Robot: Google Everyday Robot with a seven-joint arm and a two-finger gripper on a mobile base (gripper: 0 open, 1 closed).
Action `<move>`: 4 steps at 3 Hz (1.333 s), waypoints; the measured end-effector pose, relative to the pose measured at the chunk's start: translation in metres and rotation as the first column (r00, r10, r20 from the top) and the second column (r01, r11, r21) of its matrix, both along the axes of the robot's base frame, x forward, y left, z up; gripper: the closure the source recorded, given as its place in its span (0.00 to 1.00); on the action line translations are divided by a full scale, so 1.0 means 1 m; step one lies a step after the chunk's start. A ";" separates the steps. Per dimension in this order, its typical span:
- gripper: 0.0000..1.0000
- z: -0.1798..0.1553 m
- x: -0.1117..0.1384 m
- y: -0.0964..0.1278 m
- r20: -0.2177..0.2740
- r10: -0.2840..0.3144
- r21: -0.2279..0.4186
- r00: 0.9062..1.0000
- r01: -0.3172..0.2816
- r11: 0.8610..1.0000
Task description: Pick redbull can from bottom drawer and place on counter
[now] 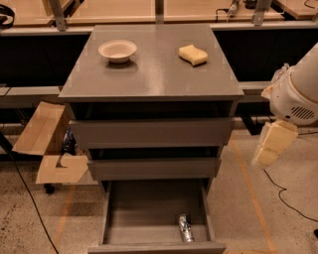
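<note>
The redbull can (185, 228) lies on its side in the open bottom drawer (144, 213), near the drawer's front right corner. The counter (154, 74) is the grey top of the cabinet, above two wider drawers that stand slightly ajar. My gripper (271, 144) hangs from the white arm at the right of the cabinet, level with the upper drawers. It is well above and to the right of the can and holds nothing that I can see.
A white bowl (118, 50) and a yellow sponge (193, 54) sit on the counter's far half. An open cardboard box (47, 144) stands left of the cabinet. Cables (285, 196) run over the floor at right. Wooden tabletops (104, 10) lie behind.
</note>
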State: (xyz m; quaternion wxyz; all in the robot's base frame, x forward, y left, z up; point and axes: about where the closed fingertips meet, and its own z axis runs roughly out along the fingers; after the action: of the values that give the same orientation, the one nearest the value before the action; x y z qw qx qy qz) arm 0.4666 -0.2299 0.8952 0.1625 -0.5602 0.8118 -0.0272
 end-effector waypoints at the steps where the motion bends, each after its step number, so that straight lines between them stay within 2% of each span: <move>1: 0.00 -0.002 0.001 -0.001 -0.002 -0.002 -0.004 1.000 0.002 1.000; 2: 0.00 -0.037 -0.003 0.012 -0.111 -0.027 0.097 0.994 0.037 0.995; 3: 0.00 -0.085 -0.004 0.029 -0.200 -0.066 0.163 0.978 0.100 0.982; 4: 0.00 -0.138 -0.003 0.042 -0.268 -0.121 0.186 0.956 0.175 0.967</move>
State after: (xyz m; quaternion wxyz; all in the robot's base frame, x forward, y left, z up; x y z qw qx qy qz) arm 0.4638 -0.1878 0.7567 0.1119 -0.4762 0.8642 0.1177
